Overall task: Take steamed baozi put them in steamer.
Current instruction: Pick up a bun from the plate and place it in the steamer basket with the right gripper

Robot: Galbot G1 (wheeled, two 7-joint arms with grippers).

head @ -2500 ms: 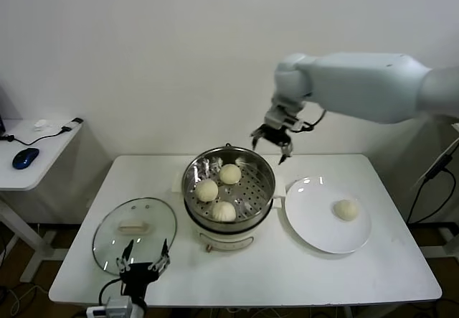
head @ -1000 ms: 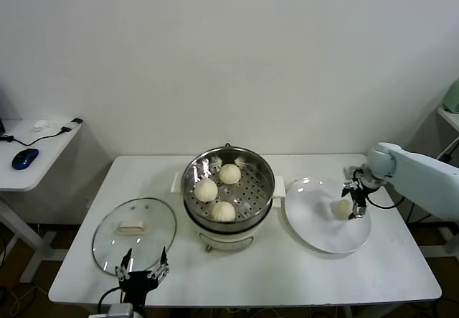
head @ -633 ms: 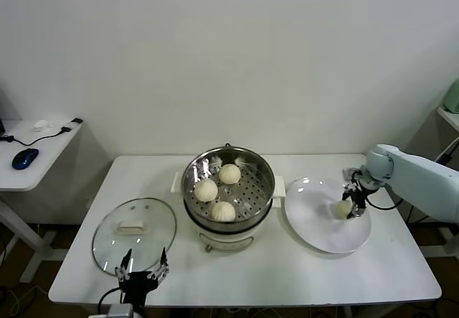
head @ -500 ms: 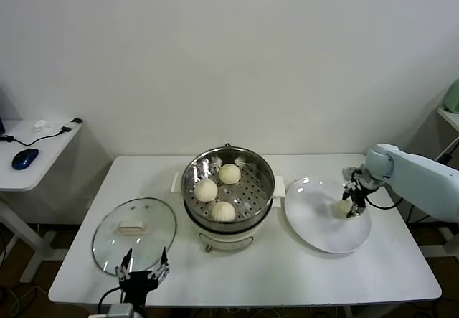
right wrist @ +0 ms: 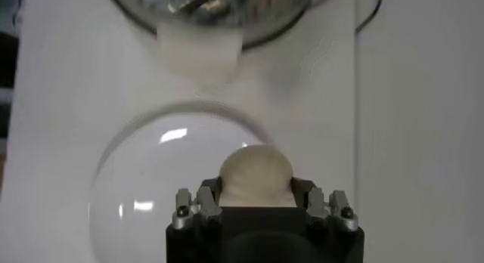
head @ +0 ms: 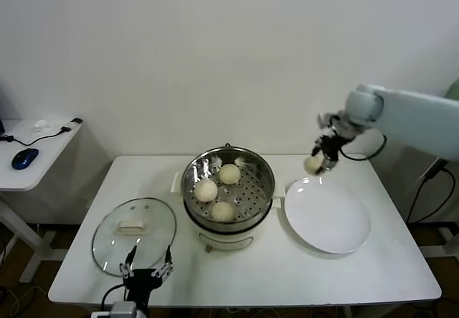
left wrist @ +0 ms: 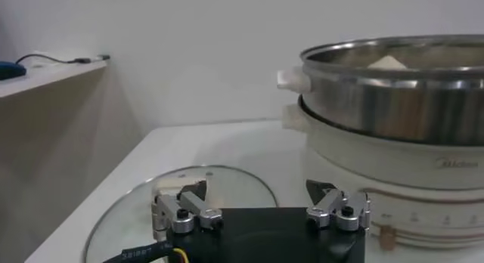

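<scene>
Up at about two o'clock from the steamer (head: 229, 189), your right end effector (head: 320, 154) is clamped on the last baozi (head: 313, 164), carrying it in the air above the far edge of the white plate (head: 328, 216). The right wrist view shows the bun (right wrist: 255, 174) seated between the two fingers (right wrist: 204, 200), with the plate (right wrist: 144, 196) below it and the steamer's rim (right wrist: 204, 7) beyond. You hold it this high, I judge, so it can clear the steel wall before going over the perforated tray. Three buns already lie on that tray (head: 251, 189), grouped toward nine o'clock, so the open patch toward three o'clock looks the natural landing spot.

Your left end effector (head: 147, 270) is parked at the near edge of the bench (head: 287, 275), at roughly seven o'clock from the steamer, just by the glass lid (head: 134, 226). Its fingers (left wrist: 181, 211) stand wide apart and hold nothing. The lid lies flat to the side, which leaves the pot mouth free.

Compared with a second ago, the bun has left the plate, which is now bare. Then the right end effector sat low on the plate at the bun, toward its three o'clock side; now it is raised and swung toward the steamer. The three buns, lid and left arm look unmoved.
</scene>
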